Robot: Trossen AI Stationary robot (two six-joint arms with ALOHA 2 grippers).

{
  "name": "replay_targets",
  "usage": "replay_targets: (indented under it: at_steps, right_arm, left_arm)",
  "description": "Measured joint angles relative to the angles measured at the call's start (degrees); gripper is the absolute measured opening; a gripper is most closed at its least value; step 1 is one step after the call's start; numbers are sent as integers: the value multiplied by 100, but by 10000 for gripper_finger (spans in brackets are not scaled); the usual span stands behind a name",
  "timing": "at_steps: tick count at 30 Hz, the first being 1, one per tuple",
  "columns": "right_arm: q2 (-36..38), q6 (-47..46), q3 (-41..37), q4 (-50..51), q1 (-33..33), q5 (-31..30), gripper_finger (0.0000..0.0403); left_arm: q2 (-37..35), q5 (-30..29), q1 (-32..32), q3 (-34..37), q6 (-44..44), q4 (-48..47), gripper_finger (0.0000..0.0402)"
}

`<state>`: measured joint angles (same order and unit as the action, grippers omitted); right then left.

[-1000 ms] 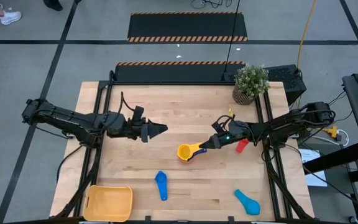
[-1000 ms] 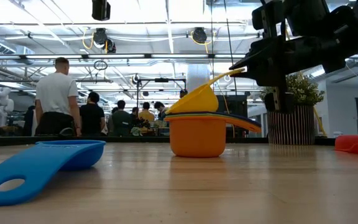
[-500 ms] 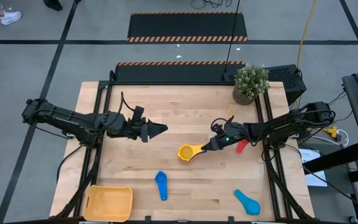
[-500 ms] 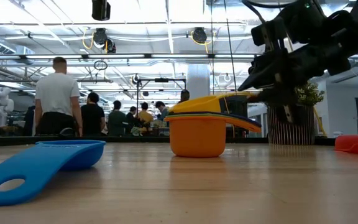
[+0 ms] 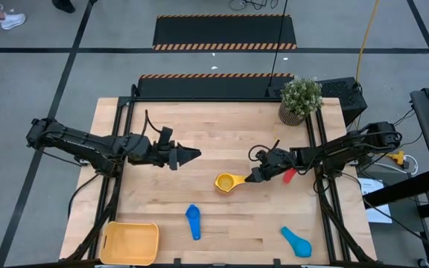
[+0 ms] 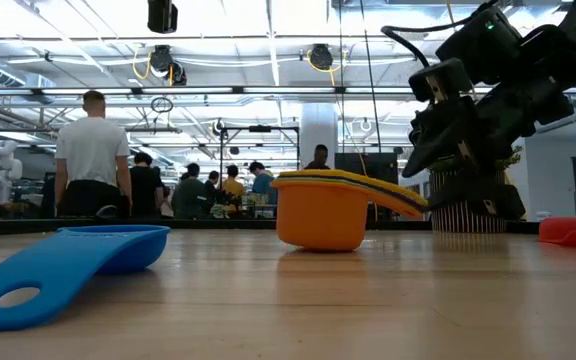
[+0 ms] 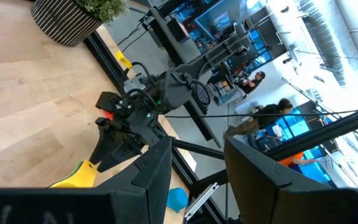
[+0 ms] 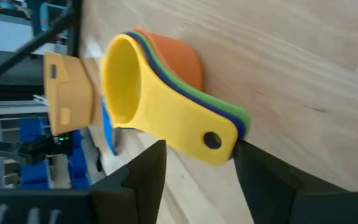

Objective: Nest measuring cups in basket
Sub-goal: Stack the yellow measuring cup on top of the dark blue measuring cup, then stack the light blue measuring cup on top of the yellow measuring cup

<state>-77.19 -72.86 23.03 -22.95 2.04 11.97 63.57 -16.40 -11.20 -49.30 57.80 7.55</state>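
Observation:
A stack of nested measuring cups (image 5: 226, 182) stands on its orange bottom cup (image 6: 318, 222) at mid-table. The yellow cup (image 8: 129, 81) is on top, above green and blue ones. My right gripper (image 5: 256, 177) is open and slants down at the stack's handles. Its fingers stand on either side of the yellow handle's end (image 8: 213, 140). A blue cup (image 5: 193, 221), a light-blue cup (image 5: 296, 240) and a red cup (image 5: 290, 175) lie loose on the table. The yellow-orange basket (image 5: 130, 243) sits at the near left corner. My left gripper (image 5: 196, 155) hovers open and holds nothing.
A potted plant (image 5: 300, 99) stands at the far right corner. Bare wood lies between the stack and the basket, except for the blue cup. People stand in the room beyond the table's far edge.
My right gripper has tipped downward and sunk a little. The yellow cup it held tilted above the stack, handle end up, has dropped into the stack and now lies level, with its handle on the handles below.

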Motion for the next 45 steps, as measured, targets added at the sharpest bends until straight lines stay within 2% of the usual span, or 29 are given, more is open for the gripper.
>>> replay_targets:
  at_steps: [9, 16, 23, 29, 34, 41, 45]
  right_arm:
    - [0, 111, 0, 99, -9, -300, 199]
    - [128, 146, 0, 110, -9, -297, 199]
    - [984, -142, 0, 438, 23, 219, 199]
    - [2017, -323, 0, 1540, 260, 417, 199]
    - [2676, -1058, 99, 2010, 811, 636, 199]
    - [2707, -954, 1201, 4388, 1787, 628, 199]
    - [2601, -895, 1604, 5193, 2239, 630, 199]
  left_arm:
    - [2, -2, 0, 0, 17, 0, 149]
    - [2, -2, 0, 0, 14, 0, 149]
    - [2, -2, -11, 0, -15, -21, 149]
    - [15, -2, -11, 0, -48, -108, 149]
    - [63, -7, -13, 4, 85, -187, 149]
    - [365, -26, -57, -10, 266, 22, 149]
    - [563, -15, -127, 9, 356, 111, 149]
